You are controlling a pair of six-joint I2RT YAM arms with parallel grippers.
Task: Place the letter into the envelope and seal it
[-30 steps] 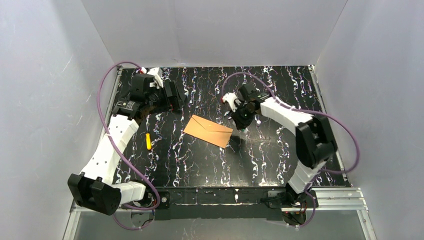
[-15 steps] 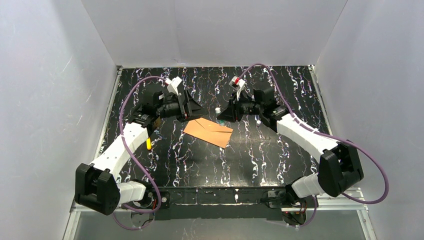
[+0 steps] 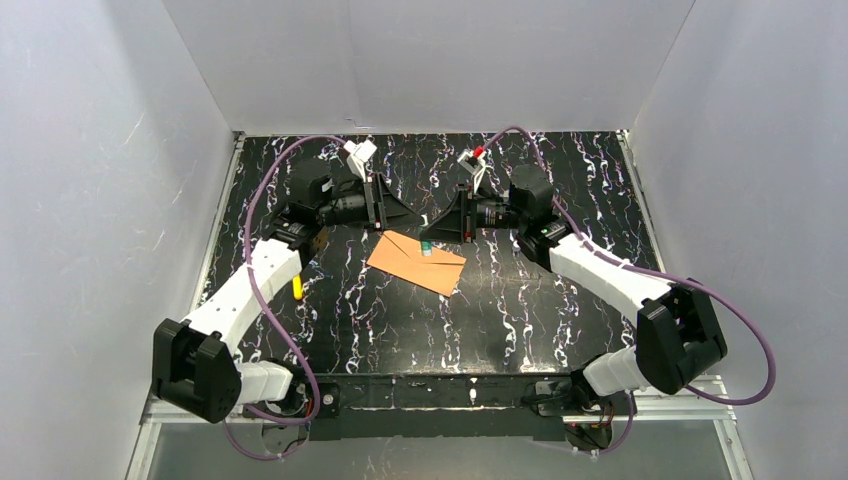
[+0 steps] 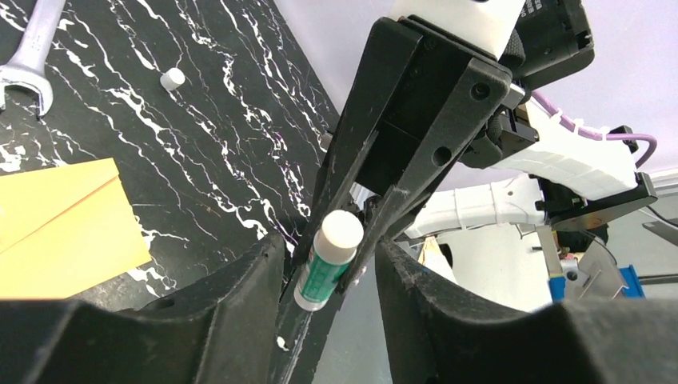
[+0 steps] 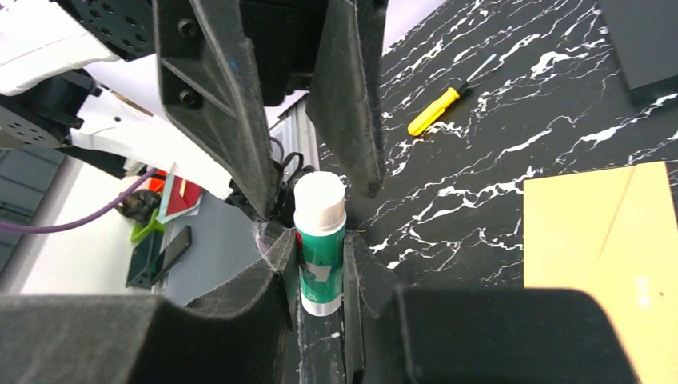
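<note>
The orange-brown envelope (image 3: 415, 262) lies flat mid-table, also in the left wrist view (image 4: 64, 228) and the right wrist view (image 5: 608, 248). The letter is out of view. Both arms point at each other above the envelope's far edge. My right gripper (image 3: 430, 234) (image 5: 320, 240) is shut on the green body of a white-capped glue stick (image 5: 320, 240) (image 4: 328, 260). My left gripper (image 3: 416, 216) (image 4: 329, 252) stands open around the stick's capped end. A gap shows between each of its fingers (image 5: 232, 104) and the cap.
A yellow screwdriver (image 3: 296, 285) (image 5: 436, 112) lies on the table's left side. A wrench (image 4: 32, 48) and a small white cap (image 4: 172, 78) rest on the marbled black surface. A flat black object (image 5: 640, 40) sits beyond the envelope. Grey walls enclose three sides.
Both arms swung in from the sides and now meet tip to tip above the envelope. The left jaws have narrowed around the glue stick's cap end. The right grip is unchanged.
</note>
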